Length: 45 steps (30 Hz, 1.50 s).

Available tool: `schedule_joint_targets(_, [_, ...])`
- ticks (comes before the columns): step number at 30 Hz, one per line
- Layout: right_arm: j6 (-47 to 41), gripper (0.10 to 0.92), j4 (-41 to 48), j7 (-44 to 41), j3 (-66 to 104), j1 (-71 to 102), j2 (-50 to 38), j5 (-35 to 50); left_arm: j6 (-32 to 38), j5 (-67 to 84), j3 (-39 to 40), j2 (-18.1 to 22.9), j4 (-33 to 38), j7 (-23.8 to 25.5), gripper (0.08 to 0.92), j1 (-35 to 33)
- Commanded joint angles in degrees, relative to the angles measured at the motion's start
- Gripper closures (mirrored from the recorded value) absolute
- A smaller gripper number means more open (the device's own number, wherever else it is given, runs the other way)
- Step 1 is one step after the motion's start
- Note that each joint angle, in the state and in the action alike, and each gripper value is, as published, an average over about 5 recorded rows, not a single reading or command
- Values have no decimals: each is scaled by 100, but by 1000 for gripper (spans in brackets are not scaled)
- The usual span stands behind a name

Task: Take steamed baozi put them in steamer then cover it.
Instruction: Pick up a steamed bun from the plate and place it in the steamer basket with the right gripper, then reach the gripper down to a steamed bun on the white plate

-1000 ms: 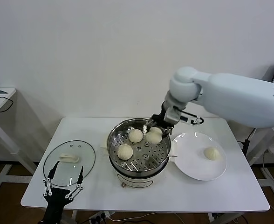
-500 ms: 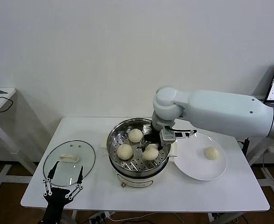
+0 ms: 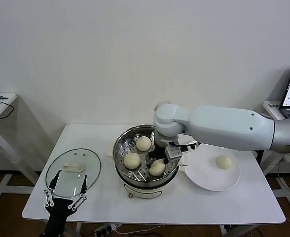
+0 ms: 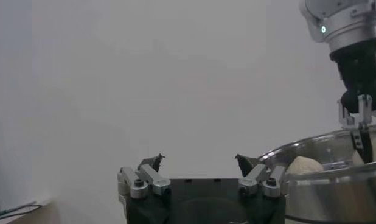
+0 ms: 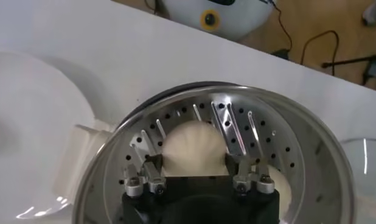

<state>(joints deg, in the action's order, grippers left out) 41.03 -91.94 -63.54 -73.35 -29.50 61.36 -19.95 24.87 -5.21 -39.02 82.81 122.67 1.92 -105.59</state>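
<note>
Releasing a baozi (image 5: 192, 146) onto the perforated tray of the steamer (image 3: 123, 144), the right gripper (image 5: 193, 165) straddles it, fingers apart at its flanks. Two more sit inside; one waits on the plate (image 3: 204, 177). Left gripper (image 4: 198, 165) hangs parked, spread wide, over the lid (image 3: 88, 163).

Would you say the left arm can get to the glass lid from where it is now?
Probably yes. The left gripper hangs open by the near rim of the glass lid, whose white handle lies uncovered, while the right gripper works apart inside the steamer.
</note>
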Motion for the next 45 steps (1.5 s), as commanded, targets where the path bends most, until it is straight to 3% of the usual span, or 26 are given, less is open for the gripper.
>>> schedule_joint_targets(1, [121, 282, 60, 11, -28, 101, 181, -194, 0, 18, -3, 4, 5, -20, 177, 13])
schedule_joint_targets(11, [33, 208, 108, -13, 176, 39, 144, -27, 27, 52, -14, 11, -35, -15, 177, 51])
schedule_joint_targets(20, [-11, 203, 355, -135, 816, -126, -396, 470, 13, 51, 47, -6, -82, 2, 177, 110])
schedule_joint_targets(28, [-2952, 203, 1233, -412, 1027, -494, -1500, 3557, -3, 44, 70, -64, -55, 2, 177, 95])
schedule_joint_targets(32, [-3882, 203, 2044, -639, 1128, -510, -1867, 4211, -5, 37, 92, -90, -73, 3, 177, 102])
schedule_joint_targets(41, [-3977, 203, 3664, -835, 1258, 518, -2249, 3085, 5, 10, 79, -100, -121, 25, 177, 108])
schedule_joint_targets(45, [-3756, 203, 3992, -674, 1477, 1164, -2330, 2562, -7, 9, 58, -83, -78, 25, 177, 89])
